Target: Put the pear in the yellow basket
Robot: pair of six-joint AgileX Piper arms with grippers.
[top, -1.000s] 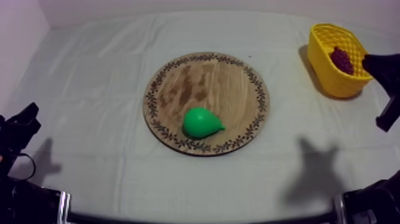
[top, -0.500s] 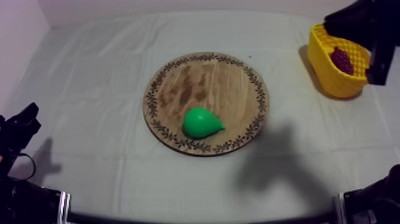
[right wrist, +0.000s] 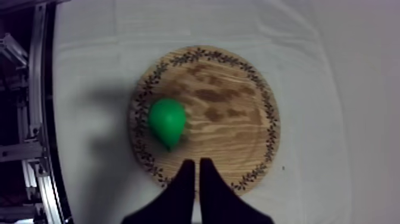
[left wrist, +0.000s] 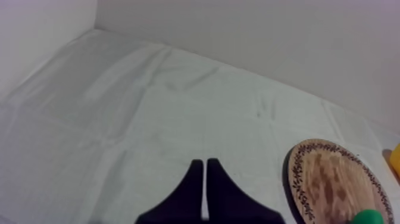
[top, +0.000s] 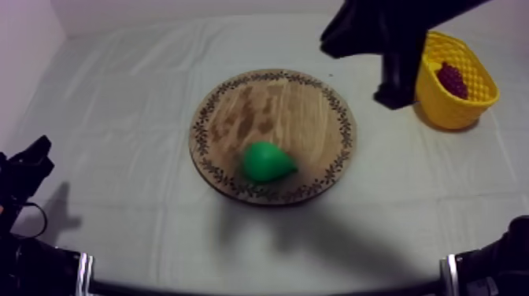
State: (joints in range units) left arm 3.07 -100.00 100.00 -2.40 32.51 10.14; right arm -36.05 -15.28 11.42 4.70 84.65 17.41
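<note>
Pear [top: 268, 161], bright green, lies sideways on the wooden board [top: 275, 106].

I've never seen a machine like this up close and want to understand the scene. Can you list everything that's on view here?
Cloth: one, grey-white, covering the table.
Wooden board: one, brown with a patterned rim, mid-table.
Pear: one, green, lying on the board near its rim.
Yellow basket: one, yellow, at the table's far right, off the board.
Grapes: one bunch, dark red, inside the basket.
Metal frame: one, grey, along the table's edge.
Left pincer: one, black, shut, over bare cloth beside the board.
Right pincer: one, black, shut, above the board's rim, apart from the pear.
</note>
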